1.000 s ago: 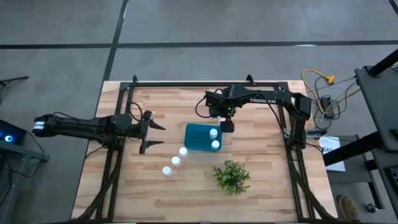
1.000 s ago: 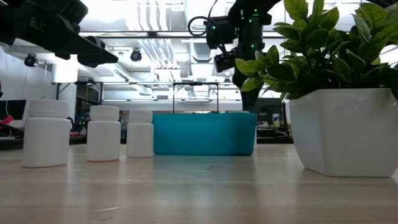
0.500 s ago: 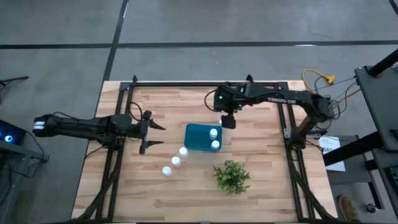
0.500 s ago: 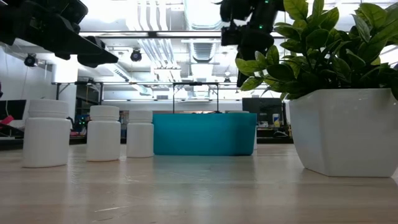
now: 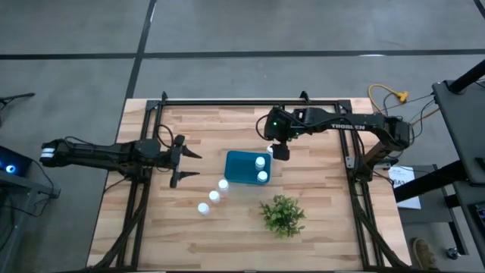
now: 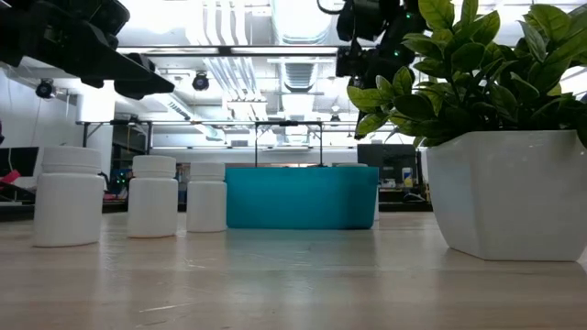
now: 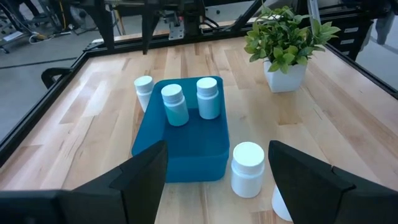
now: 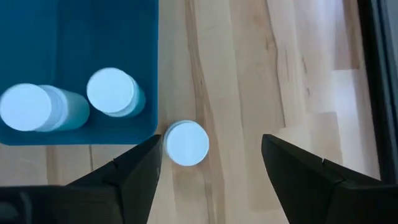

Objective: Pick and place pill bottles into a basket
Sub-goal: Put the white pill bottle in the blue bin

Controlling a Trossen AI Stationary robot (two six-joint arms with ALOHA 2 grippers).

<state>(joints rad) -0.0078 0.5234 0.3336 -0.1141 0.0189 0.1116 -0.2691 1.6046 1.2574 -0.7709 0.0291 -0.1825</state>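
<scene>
Presently noted, largest to smallest. Wooden tabletop (image 5: 318, 227) carrying all items. Left arm (image 5: 98, 154) stretched in from the left, waiting; left pincer (image 5: 188, 166) held above the boards left of the basket, fingers spread, nothing between them. Right arm (image 5: 341, 121) reaching in from the right; right pincer (image 8: 208, 165) poised above the tabletop just off the basket's far right corner, fingers spread wide, gripping nothing. Potted plant (image 5: 283, 214) in a white pot, near side, right of centre, apart from the basket. Teal-blue basket (image 5: 236, 168) at mid-tabletop, holding two upright pill bottles (image 5: 261, 162) along its right side. One more bottle (image 8: 186, 142) standing on the boards, just beside the basket's outer wall below the right pincer; contact with the wall not determinable. Three bottles (image 5: 214, 196) upright outside the basket, in a diagonal row running from its near left corner toward the near left. Sixth bottle thus accounted for; none tipped over.
</scene>
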